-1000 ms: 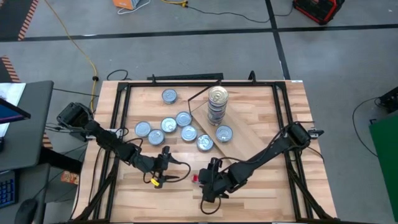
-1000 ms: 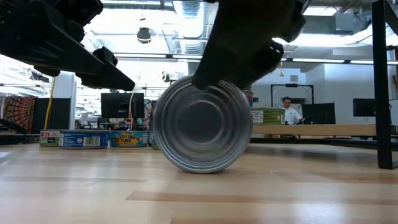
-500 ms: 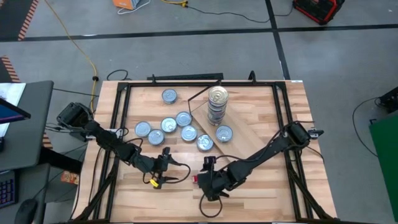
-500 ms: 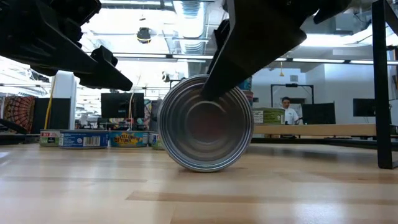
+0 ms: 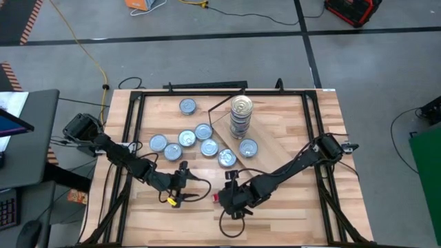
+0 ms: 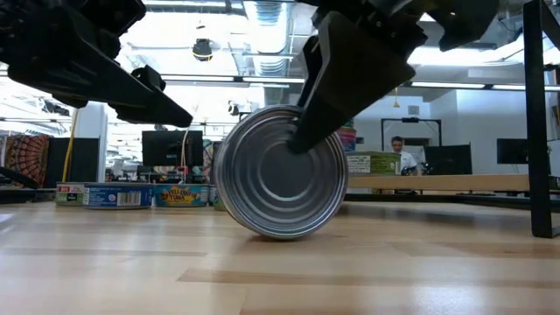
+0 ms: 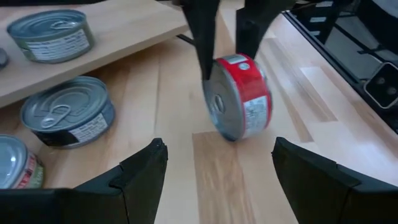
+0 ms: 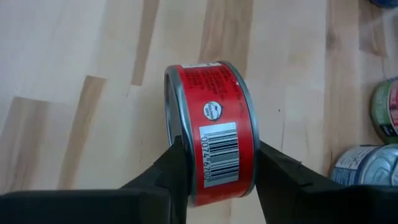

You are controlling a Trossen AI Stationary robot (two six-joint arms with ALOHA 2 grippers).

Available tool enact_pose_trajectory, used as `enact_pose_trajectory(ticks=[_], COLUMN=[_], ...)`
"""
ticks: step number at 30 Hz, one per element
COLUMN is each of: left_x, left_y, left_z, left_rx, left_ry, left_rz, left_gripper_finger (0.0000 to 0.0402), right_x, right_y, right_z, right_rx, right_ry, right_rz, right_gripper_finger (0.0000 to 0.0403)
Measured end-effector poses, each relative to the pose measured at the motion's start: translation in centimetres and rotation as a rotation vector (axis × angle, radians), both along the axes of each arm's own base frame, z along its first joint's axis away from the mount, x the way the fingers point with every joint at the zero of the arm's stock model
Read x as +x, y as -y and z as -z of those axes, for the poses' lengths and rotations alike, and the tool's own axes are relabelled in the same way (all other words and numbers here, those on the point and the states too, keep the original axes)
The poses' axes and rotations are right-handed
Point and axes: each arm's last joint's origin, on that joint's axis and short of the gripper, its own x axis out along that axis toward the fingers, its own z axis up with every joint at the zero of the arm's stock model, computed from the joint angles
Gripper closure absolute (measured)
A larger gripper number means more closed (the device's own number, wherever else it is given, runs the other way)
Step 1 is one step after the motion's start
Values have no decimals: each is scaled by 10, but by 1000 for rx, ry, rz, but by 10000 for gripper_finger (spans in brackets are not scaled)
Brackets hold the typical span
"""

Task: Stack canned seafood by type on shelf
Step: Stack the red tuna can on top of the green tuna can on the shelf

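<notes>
red tin [image 8: 212,155] on edge on the table [image 5: 289,207], flat ends pinched between right gripper [image 8: 214,171] fingers, well short of the shelf [image 5: 275,148]. left gripper [image 7: 214,171] nearby, fingers wide, empty.

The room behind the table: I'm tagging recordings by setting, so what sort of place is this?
Probably a lab or open workshop: exposed ducts and strip lights overhead, monitors on desks, and a person seated at one.

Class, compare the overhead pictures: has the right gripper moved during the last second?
No. The right gripper has stayed in about the same place, at the red tin standing on edge.
</notes>
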Motion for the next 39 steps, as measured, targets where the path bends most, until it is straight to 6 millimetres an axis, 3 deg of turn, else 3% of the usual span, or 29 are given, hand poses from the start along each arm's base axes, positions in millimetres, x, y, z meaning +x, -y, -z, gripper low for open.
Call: enact_pose_trajectory(ticks=[6,14,18,21,26,32,39], left_x=[0,0,0,0,0,0,0], left_y=[0,0,0,0,-1,-1,-1], left_z=[0,0,0,0,0,0,0], left_rx=[4,5,5,5,6,-2,-4], left_ry=[3,4,4,4,4,3,3], left_rz=[-12,-15,-16,-16,-17,-21,-22], left_gripper_finger=[121,121,121,121,121,121,121], right_x=[-5,-16,-32,-42,-40,-39,-40], right_y=[1,6,17,25,32,58,71], right_z=[-12,-82,-99,-99,-87,-61,-48], right_rx=[-49,-319,-447,-517,-579,-645,-732], right_ry=[-102,-124,-171,-219,-207,-280,-267], right_rz=[-16,121,257,342,384,456,498], right_gripper_finger=[238,238,229,227,231,226,227])
